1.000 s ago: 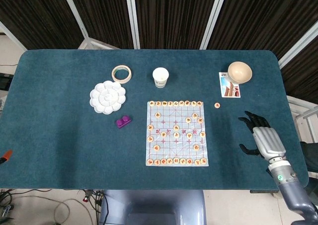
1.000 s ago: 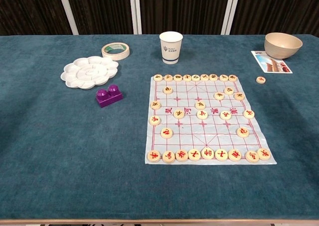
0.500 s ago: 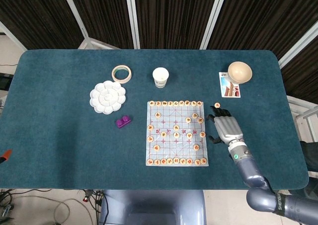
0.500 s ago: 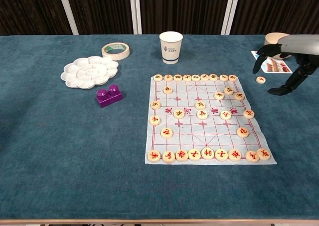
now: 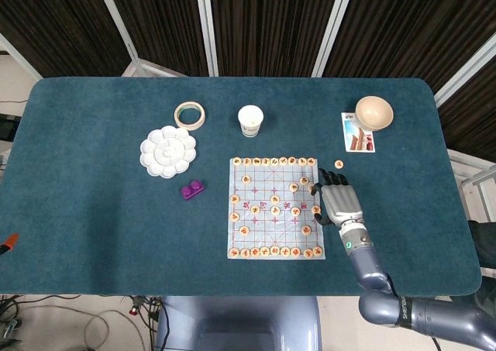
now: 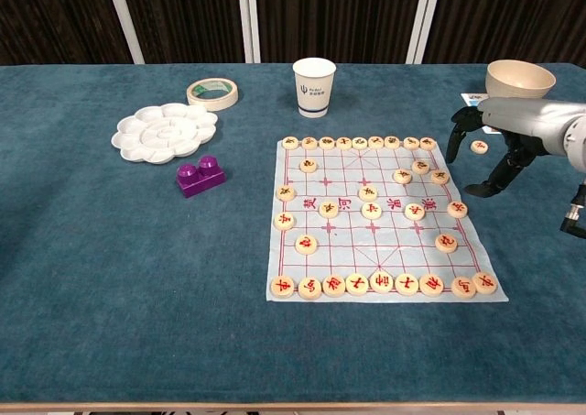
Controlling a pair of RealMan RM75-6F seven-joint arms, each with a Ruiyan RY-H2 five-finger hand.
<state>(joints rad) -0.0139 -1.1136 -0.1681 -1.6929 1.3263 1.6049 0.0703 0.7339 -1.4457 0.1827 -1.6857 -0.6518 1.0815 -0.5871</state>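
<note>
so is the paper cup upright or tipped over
Upright: the paper cup stands on its base behind the chess board, its open rim facing up.

Paper cup [image 5: 250, 120] behind chess board [image 5: 275, 208], tape roll [image 5: 189, 115] left.

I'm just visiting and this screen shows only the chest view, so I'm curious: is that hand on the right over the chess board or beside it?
Observer: From above, the right hand sits at the board's right edge, with its fingers overlapping that edge.
Operator: What's the card behind it?
Observer: A picture postcard, lying right next to the bowl.
Operator: Where does the arm come from?
Observer: The forearm crosses the table's near edge, right of the board.
</note>
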